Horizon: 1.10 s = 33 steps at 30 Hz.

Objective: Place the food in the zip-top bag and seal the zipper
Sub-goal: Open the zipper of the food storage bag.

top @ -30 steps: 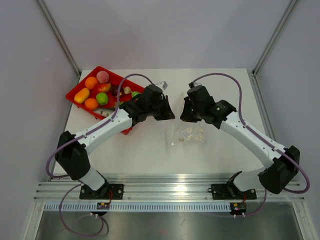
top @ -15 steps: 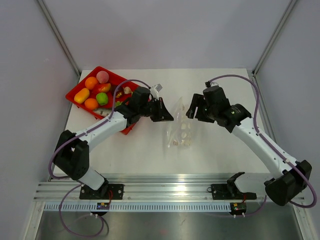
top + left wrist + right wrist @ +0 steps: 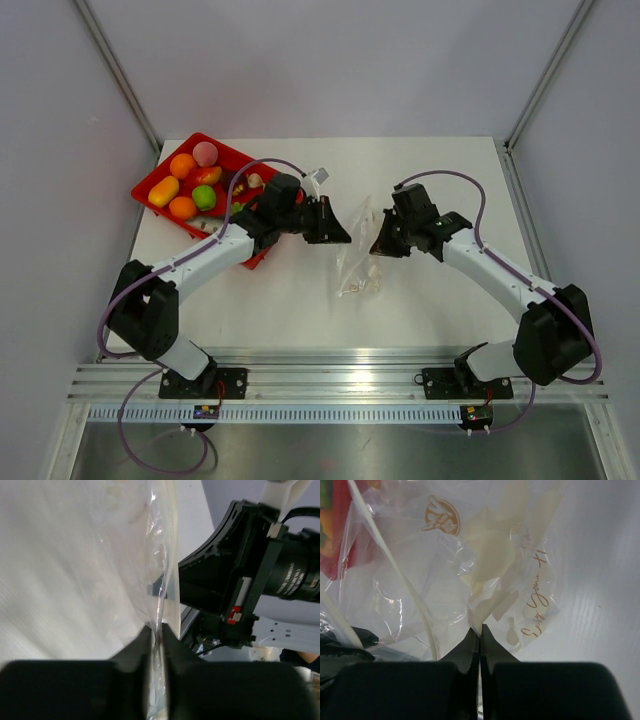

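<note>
Slippage looked the main risk: the left jaws were clamped on a thin edge of the zip-top bag (image 3: 360, 262) and the right jaws were pinched shut on its film opposite. The crinkly plastic hung between them over the worktop (image 3: 300, 310) and could pull free if tugged unevenly. The food (image 3: 204, 196) lay in the red tray (image 3: 146, 199) behind the left jaws, with that arm crossing the tray's near corner.

Bright, even light, soft shadows; glare streaks the zip-top bag (image 3: 159, 575), wrist-view foregrounds blurred.
</note>
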Tool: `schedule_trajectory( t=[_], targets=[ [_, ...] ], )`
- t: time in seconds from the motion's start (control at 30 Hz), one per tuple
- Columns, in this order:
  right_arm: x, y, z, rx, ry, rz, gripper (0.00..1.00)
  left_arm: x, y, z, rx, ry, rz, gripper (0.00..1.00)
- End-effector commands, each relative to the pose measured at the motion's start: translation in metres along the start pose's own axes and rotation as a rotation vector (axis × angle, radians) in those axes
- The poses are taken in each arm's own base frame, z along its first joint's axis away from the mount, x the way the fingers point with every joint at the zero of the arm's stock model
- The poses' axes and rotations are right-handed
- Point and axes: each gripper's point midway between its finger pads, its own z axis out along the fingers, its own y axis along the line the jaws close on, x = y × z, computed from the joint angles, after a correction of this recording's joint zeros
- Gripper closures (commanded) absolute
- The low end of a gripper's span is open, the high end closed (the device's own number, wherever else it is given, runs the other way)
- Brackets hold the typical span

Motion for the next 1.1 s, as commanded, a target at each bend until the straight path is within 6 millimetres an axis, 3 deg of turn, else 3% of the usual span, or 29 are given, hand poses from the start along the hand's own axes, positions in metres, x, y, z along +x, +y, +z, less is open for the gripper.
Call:
schedule_trajectory(
  t=[0.0, 0.03, 0.07, 0.2, 0.33, 0.5, 0.57, 0.77, 1.07],
  targets=[
    [-0.022, 0.006, -0.010, -0.007, -0.097, -0.002, 1.00, -0.017, -0.012, -0.017, -0.001, -0.041, 0.100, 0.76],
    [-0.024, 0.001, -0.011, 0.022, -0.112, 0.001, 1.00, -0.010, -0.002, -0.023, -0.072, -0.012, 0.096, 0.61],
    [-0.022, -0.002, -0.014, 0.037, -0.106, -0.006, 1.00, -0.019, 0.009, -0.027, -0.157, -0.045, 0.146, 0.41],
    [-0.028, -0.007, -0.025, 0.086, -0.133, -0.004, 1.00, -0.039, 0.017, -0.062, -0.379, -0.138, 0.236, 0.35],
    [-0.031, -0.011, -0.032, 0.117, -0.141, 0.000, 1.00, -0.043, -0.004, -0.083, -0.463, -0.228, 0.329, 0.41],
    [-0.037, -0.006, -0.036, 0.115, -0.151, -0.001, 1.00, -0.011, -0.060, -0.062, -0.342, -0.218, 0.478, 0.46],
    [-0.038, -0.003, -0.039, 0.106, -0.152, -0.002, 1.00, 0.001, -0.068, -0.052, -0.309, -0.191, 0.515, 0.45],
    [-0.041, 0.005, -0.053, 0.073, -0.166, -0.003, 1.00, 0.015, -0.082, -0.023, -0.234, -0.102, 0.585, 0.39],
    [-0.042, 0.006, -0.065, 0.071, -0.179, -0.006, 1.00, 0.019, -0.080, 0.009, -0.224, -0.081, 0.614, 0.41]
  ],
)
